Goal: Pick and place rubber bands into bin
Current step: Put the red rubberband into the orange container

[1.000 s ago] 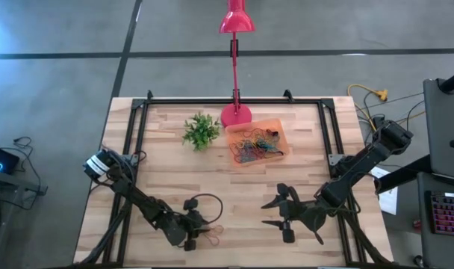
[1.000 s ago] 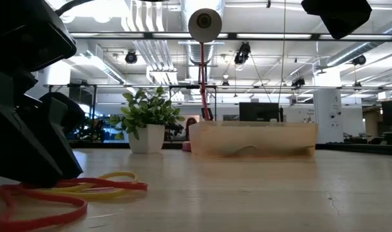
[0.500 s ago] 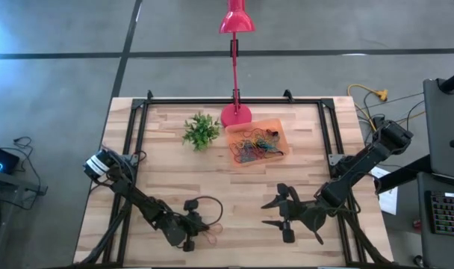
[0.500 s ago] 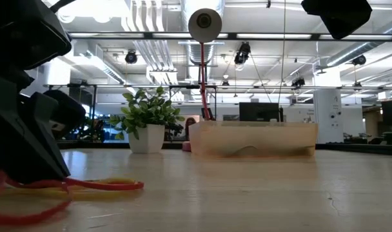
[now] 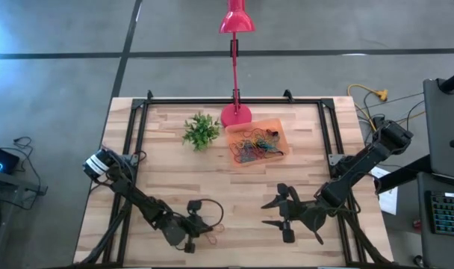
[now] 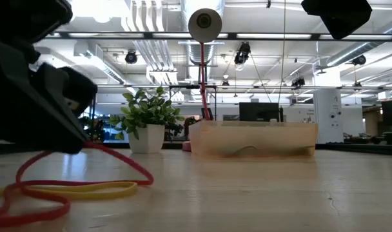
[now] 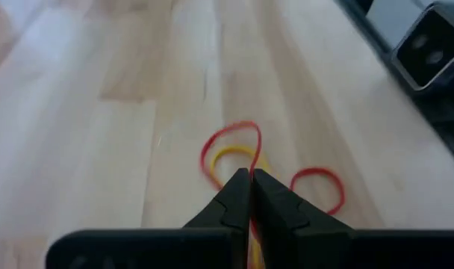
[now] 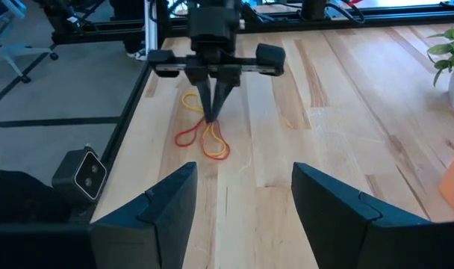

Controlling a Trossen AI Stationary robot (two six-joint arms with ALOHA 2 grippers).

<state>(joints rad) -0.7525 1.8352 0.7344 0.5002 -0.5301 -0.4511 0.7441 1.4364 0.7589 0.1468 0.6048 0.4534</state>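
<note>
At the near edge of the table [image 5: 167,161], the left end effector [image 7: 250,176] is pinched tight on a red rubber band [image 7: 231,142], its two fingers pressed together with no gap between them; the low view shows that red loop [image 6: 86,164] arching up off the wood while a yellow band [image 6: 86,189] lies flat beneath it. A second yellow loop [image 8: 188,99] rests just beside the pinch, seen from the right wrist, and a small red loop [image 7: 316,187] lies near it. The step in hand appears to be the pick: the band is gripped and partly raised, though part of it seems to trail on the table. The next move would call for lifting it clear and carrying it across to the orange bin [image 5: 275,127], which sits well apart at the far side beside the pink lamp base [image 5: 235,115] and the small green plant [image 5: 200,131], already holding a tangle of mixed-colour bands [image 5: 254,145]. The right end effector [image 5: 273,213] waits over the table's near right, fingers spread wide and holding nothing.
</note>
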